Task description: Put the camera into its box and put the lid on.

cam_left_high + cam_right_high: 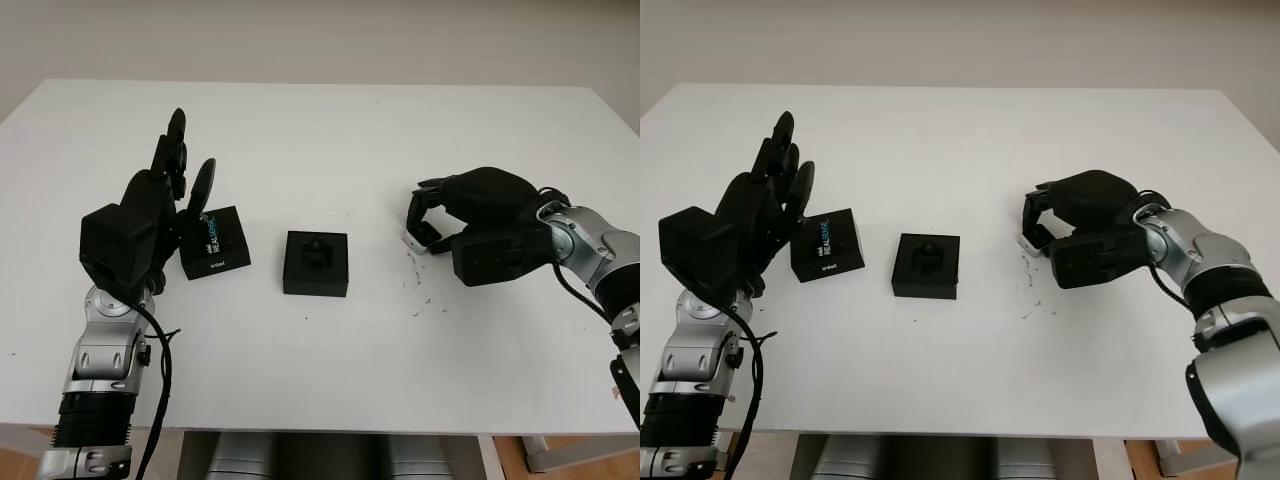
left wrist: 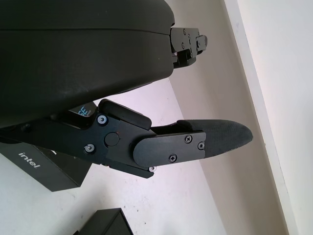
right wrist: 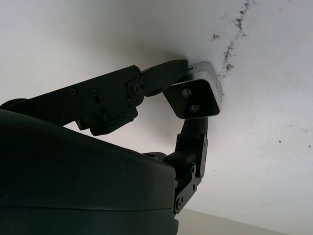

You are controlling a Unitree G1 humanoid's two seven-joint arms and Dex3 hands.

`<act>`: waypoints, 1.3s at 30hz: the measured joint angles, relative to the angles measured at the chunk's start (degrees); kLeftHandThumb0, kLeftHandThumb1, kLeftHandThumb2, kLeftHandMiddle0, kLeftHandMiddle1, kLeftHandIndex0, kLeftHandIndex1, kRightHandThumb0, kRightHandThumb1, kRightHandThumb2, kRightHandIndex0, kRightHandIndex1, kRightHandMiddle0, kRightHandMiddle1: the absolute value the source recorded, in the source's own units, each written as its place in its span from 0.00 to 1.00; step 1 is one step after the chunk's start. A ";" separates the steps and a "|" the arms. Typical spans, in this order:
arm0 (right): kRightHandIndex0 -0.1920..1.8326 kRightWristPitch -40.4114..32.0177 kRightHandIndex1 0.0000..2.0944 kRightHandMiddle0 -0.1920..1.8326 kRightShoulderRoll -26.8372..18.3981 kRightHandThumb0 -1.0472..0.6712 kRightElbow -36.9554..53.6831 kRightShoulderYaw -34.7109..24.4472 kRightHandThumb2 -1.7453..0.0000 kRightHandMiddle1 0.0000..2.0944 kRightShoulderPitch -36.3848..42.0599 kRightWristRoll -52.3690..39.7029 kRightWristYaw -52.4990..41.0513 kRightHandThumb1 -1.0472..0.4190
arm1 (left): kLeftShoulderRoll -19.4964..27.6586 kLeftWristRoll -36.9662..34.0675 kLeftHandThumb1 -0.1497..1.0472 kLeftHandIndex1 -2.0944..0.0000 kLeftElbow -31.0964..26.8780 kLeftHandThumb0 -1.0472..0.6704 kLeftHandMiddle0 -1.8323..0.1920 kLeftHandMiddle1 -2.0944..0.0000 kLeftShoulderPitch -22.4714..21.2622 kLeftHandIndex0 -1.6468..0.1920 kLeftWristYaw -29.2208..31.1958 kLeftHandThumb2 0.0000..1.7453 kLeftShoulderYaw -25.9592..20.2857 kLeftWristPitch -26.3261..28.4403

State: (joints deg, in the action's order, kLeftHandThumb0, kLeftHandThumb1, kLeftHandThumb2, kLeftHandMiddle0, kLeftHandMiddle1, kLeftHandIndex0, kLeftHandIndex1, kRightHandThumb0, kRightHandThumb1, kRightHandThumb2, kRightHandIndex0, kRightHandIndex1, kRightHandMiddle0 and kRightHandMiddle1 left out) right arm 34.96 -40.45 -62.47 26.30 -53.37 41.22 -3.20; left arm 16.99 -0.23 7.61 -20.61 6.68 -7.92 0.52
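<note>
White table wide, bare toward far edge. Open box at centre, black insert inside. Lid at box's 9 o'clock, just beside raised, released left hand. Right hand at 3 o'clock, fingers clenched around small silver camera, touching tabletop.

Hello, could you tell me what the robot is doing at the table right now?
The right hand is closed on a small silver camera at the right of the white table, the camera still at the tabletop. The open black box base sits in the middle with its foam insert showing. The black printed lid lies apart to its left. The left hand, open, is raised beside that lid. Nothing is packed yet.
</note>
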 measured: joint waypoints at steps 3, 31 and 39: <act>0.24 -1.12 0.03 0.32 1.13 0.42 -0.74 -1.94 0.97 0.55 0.58 -3.80 -2.08 0.08 | -0.01 0.00 1.00 0.98 0.00 0.17 0.97 0.98 0.00 0.96 -0.01 0.30 0.01 0.11; 0.21 -5.57 0.03 0.25 7.55 0.40 4.94 -14.72 0.97 0.72 6.59 -22.84 -10.86 0.06 | -0.01 0.54 1.00 0.97 -0.70 0.15 0.96 0.97 0.45 0.95 -0.19 0.30 0.07 1.49; 0.20 -6.81 0.02 0.25 9.22 0.38 10.41 -18.00 0.97 0.74 10.28 -27.66 -11.59 0.06 | 0.00 0.51 1.00 0.97 -1.37 0.16 0.96 0.97 1.02 0.95 -0.17 0.30 0.08 1.80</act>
State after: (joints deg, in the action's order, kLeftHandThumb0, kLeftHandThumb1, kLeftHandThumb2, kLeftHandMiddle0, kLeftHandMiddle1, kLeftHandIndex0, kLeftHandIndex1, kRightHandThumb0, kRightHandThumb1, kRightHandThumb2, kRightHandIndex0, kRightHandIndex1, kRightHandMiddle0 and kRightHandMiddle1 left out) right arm 28.15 -31.23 -52.06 8.30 -43.09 13.56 -14.79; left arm 16.99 0.28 6.24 -19.59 6.51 -7.84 2.32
